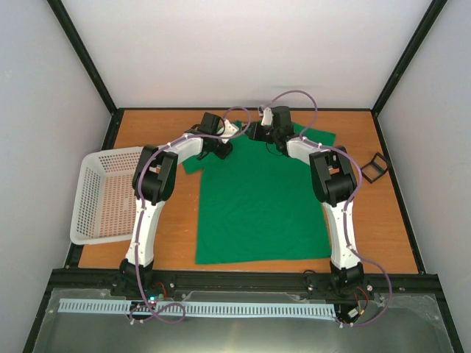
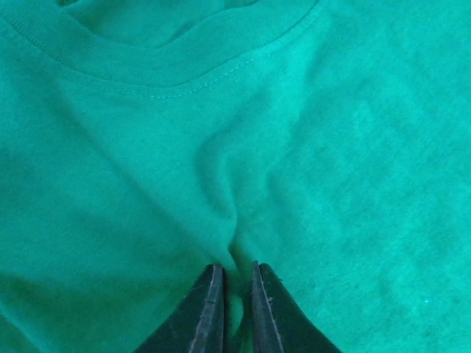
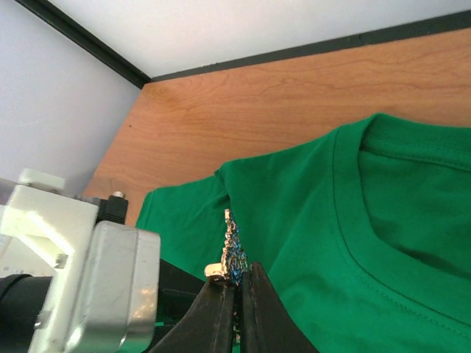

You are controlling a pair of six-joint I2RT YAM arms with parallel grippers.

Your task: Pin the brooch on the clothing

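Note:
The clothing point(image 1: 257, 206), a bright green T-shirt, lies flat on the wooden table with its collar toward the back. My left gripper point(image 2: 237, 283) is down on the fabric point(image 2: 331, 184) just below the collar. Its black fingers stand close together with a raised fold of cloth pinched between them. In the top view it sits at the shirt's upper left point(image 1: 219, 151). My right gripper point(image 3: 241, 283) is shut on the brooch point(image 3: 233, 250), a small silvery ornament with blue glints. It holds the brooch upright just above the shirt's shoulder point(image 3: 331, 243), near the collar point(image 1: 257, 134).
A white mesh basket point(image 1: 110, 195) stands at the table's left edge. A small black square box point(image 1: 374, 168) lies at the right. The left arm's wrist housing point(image 3: 88, 287) is close beside the right gripper. Black frame posts rise at the back corners.

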